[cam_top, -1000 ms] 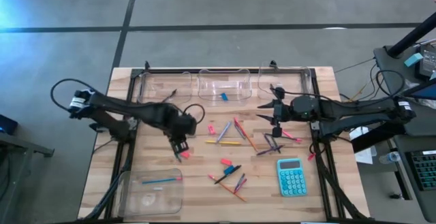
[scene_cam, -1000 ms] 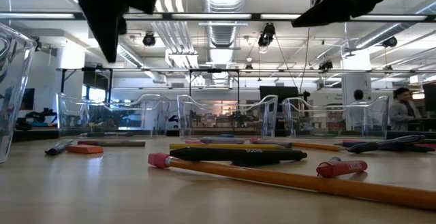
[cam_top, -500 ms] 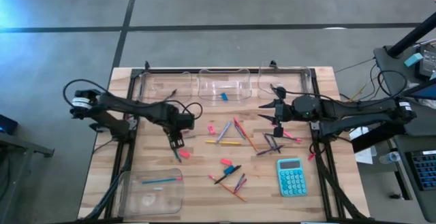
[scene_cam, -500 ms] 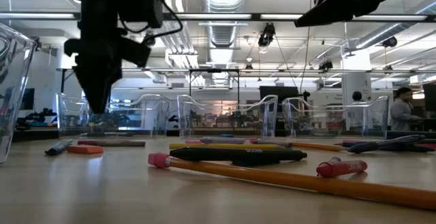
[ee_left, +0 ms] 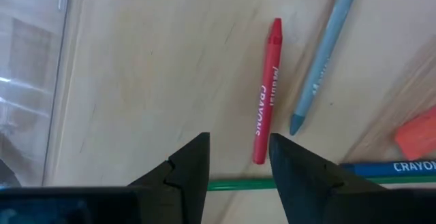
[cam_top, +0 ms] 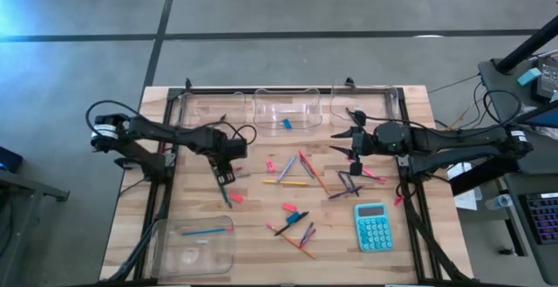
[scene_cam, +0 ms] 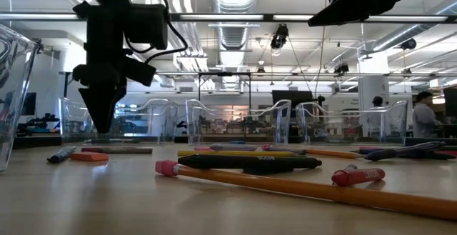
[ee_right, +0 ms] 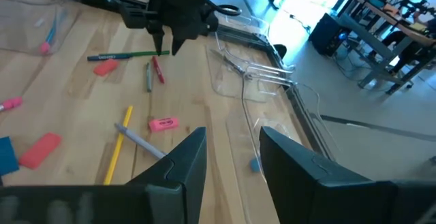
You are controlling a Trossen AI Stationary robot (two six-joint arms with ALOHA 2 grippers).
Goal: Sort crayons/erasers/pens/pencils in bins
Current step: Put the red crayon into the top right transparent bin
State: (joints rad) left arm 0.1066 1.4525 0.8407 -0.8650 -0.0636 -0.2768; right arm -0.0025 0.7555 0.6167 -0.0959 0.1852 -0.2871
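Below the parted, empty left fingers (ee_left: pixel 238 169), a red crayon (ee_left: pixel 267 91) lies lengthwise.

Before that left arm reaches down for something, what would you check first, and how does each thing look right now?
1. Left gripper fingers apart and holding nothing: ok.
2. Red crayon lies loose on the table just ahead of those fingers: ok.
3. Room around the crayon: not ok, a grey-blue stick lies close beside it and a green pencil crosses near its end.
4. Right gripper holds off over the table's right half, out of the way: ok.
5. Bins along the far edge are in place: ok.
6. Which bin is meant for crayons: cannot tell.
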